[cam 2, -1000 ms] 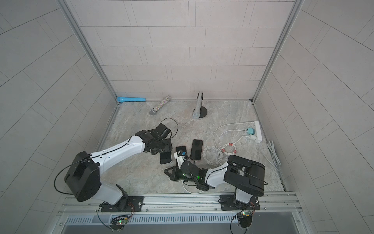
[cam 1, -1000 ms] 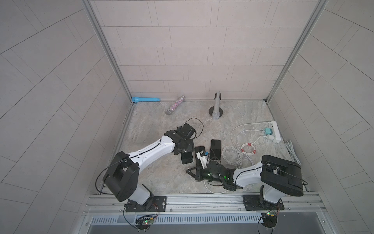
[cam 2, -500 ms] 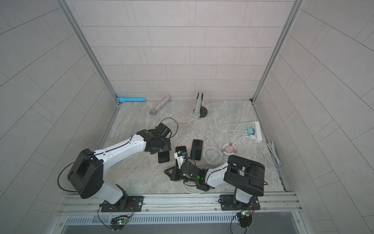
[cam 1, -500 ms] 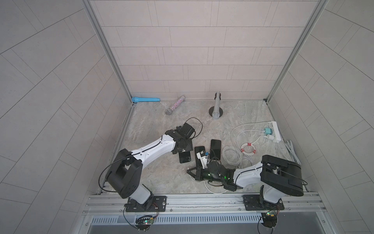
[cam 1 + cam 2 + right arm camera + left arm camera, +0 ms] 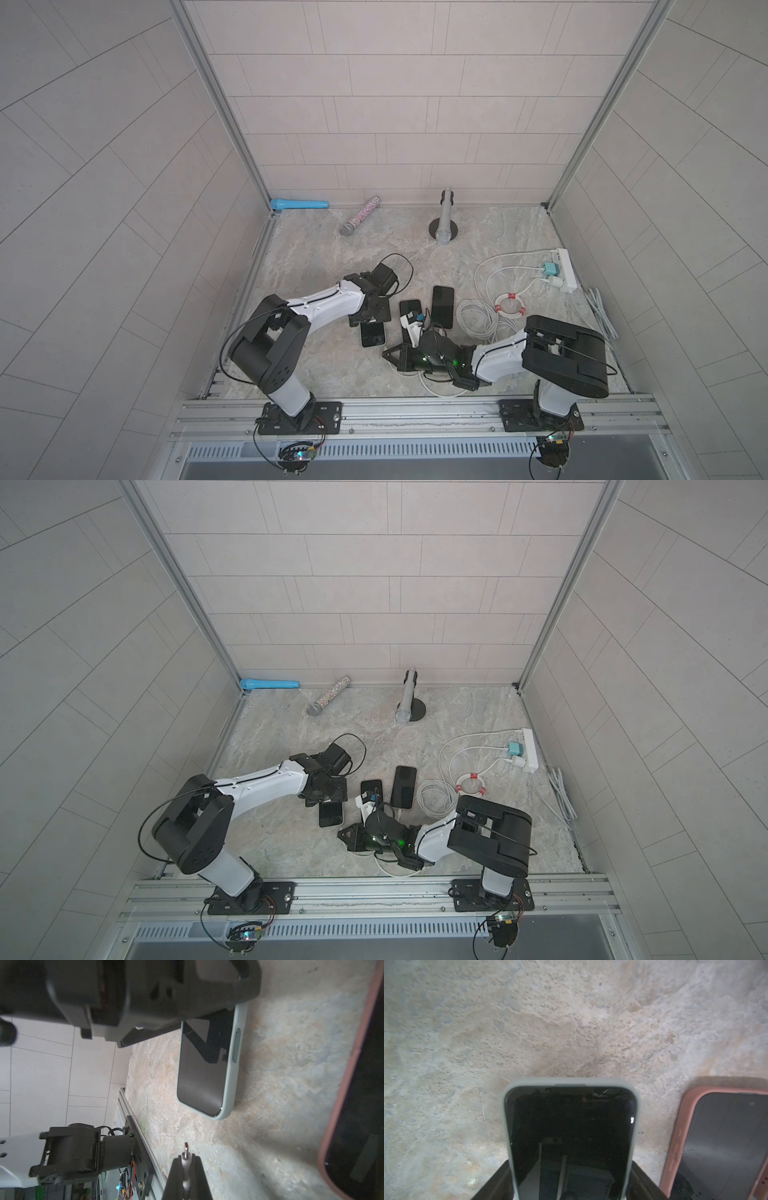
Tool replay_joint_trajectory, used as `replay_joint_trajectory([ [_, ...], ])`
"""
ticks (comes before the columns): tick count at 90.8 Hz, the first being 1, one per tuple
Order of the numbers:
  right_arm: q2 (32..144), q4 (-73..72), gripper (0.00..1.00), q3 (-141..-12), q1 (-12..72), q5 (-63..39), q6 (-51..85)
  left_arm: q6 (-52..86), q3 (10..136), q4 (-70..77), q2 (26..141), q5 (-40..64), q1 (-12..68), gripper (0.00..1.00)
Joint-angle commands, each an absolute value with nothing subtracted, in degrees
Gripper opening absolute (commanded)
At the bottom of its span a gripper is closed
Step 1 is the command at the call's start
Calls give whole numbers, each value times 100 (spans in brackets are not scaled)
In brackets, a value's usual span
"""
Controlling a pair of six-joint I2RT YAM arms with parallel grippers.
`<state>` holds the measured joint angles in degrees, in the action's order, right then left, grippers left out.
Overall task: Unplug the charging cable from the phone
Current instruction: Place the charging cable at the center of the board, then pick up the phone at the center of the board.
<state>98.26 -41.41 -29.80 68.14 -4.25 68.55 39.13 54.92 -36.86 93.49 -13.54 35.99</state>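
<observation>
The right end effector [image 5: 187,1160] is clenched on the plug [image 5: 185,1155]. The bare metal tip pokes out past the fingertips into open air, pointing toward the near end of the phone [image 5: 205,1076] with a clear stretch of counter [image 5: 280,1064] between them. The cable [image 5: 440,393] seems to trail back under that arm in a white loop, though its run from the plug is hidden.

The left end effector [image 5: 571,1178] grasps the phone [image 5: 571,1126] across its width, one black finger on each long edge of the pale case. The phone lies screen up and, as far as can be told, flat on the counter. In a top view it sits just in front of the left wrist [image 5: 373,334]. A pink phone [image 5: 720,1142] lies just beside it, not touching.

Judged from this, the pull itself is done: the plug is out of the port and clear of the phone. What remains is the tidy-up. The next move would call for carrying the plug away to the side, so that the tip does not drag over either screen, and laying it on bare counter before the grip lets go. The left side can then release the phone straight up, without nudging it into its pink neighbour.
</observation>
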Motion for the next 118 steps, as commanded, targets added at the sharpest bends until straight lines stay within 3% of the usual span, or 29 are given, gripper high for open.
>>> replay_joint_trajectory([
  [1,9938,-3968,0,-3076,6815,-414,6833,3864,5440,-3574,9453,-1379,3543,6],
  [36,10126,-3823,0,-3158,6816,-422,6891,3832,5362,-3511,9439,-1283,3542,62],
  [44,10164,-3729,7,-3209,6820,-430,6910,3823,5377,-3544,9385,-1276,3533,76],
  [53,10146,-3576,15,-3266,6820,-431,6883,3806,5399,-3581,9296,-1263,3534,99],
  [75,9880,-3212,34,-3335,6833,-404,6694,3793,5461,-3727,9075,-1271,3541,100],
  [118,8071,-1325,53,-3278,6830,227,6009,3812,5697,-3860,8567,-669,3608,100],
])
